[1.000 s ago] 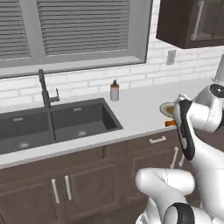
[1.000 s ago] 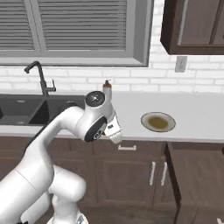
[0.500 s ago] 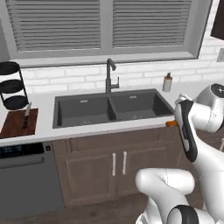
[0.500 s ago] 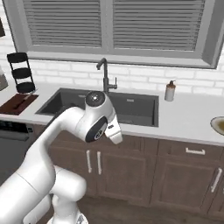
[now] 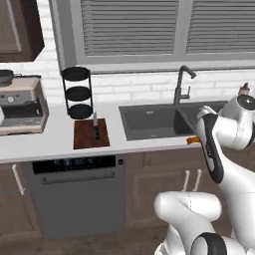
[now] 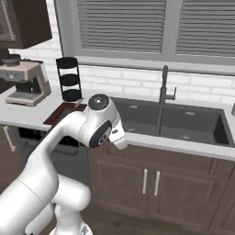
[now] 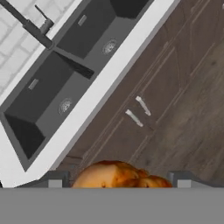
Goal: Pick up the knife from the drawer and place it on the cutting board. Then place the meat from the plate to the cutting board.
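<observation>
Our base has rolled toward the dark reddish-brown wooden cutting board [image 5: 91,133]; our fingers [image 7: 117,178] grasp the glossy orange-brown drumstick [image 7: 117,176].

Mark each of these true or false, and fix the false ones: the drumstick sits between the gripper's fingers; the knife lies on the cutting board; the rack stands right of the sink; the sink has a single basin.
1. The drumstick sits between the fingers of the gripper. True.
2. The knife lies on the cutting board. True.
3. The black three-tier rack stands right of the sink. False: in the left base view it stands to the left, behind the board.
4. The sink has a single basin. False: the hand view shows two basins side by side.
</observation>
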